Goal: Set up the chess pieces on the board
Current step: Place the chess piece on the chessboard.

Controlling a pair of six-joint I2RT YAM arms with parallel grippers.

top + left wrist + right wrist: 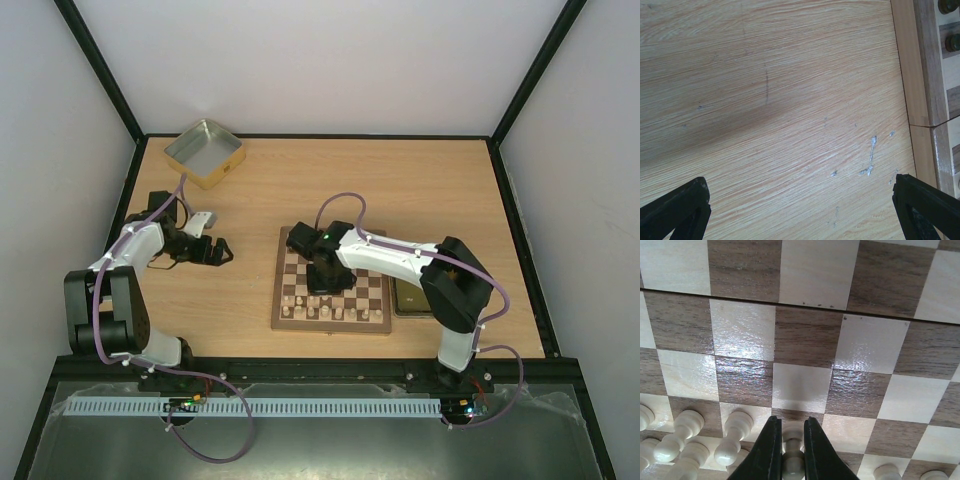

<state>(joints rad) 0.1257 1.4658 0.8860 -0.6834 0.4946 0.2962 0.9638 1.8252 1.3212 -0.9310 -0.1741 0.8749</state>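
The board [372, 292] lies mid-table, with pale chess pieces [312, 303] standing in its near rows. My right gripper [326, 284] reaches over the board. In the right wrist view it [791, 427] is barely open at a pale pawn [792, 466] that stands on a square, with more pale pieces [734, 435] to its left on the checkered board [810, 340]. My left gripper [222, 250] hovers over bare table left of the board. It [802, 197] is open with nothing between its fingers [685, 205], and the board's frame [925, 75] with two dark pieces [952, 42] shows at the right edge.
A shallow metal tin tray [204, 152] sits at the far left corner of the table. A dark flat object [410, 298] lies against the board's right side. Black frame posts and white walls enclose the table.
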